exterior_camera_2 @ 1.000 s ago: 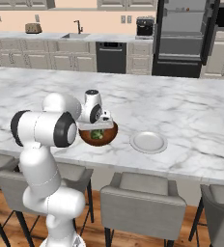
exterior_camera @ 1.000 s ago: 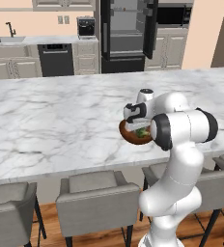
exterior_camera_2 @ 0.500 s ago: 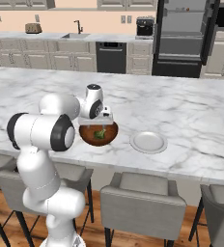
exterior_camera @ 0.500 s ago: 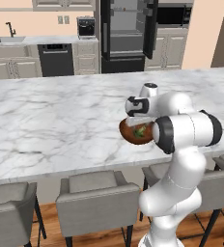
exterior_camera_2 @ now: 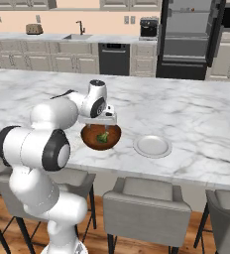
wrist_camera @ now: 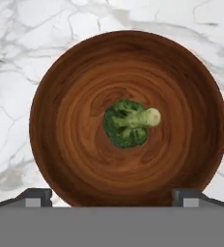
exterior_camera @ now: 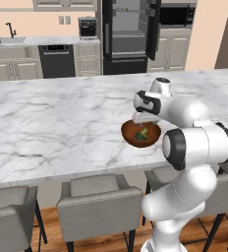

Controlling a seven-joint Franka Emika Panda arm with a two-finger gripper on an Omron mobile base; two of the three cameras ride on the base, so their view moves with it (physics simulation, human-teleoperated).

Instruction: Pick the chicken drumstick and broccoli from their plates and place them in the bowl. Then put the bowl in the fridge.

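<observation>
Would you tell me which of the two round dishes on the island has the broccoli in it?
The dark wooden bowl under the open hand holds the broccoli. The pale plate just beside it is shallow and bare.

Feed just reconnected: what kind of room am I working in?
A home-style kitchen, rendered: a marble island counter with stools, an open black fridge on the far wall, plus a sink and cabinets.

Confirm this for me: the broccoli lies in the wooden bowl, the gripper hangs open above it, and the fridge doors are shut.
Not quite: the fridge doors stand open, as the left base view shows. The rest holds: the broccoli lies in the wooden bowl, and the gripper hangs open above it.
</observation>
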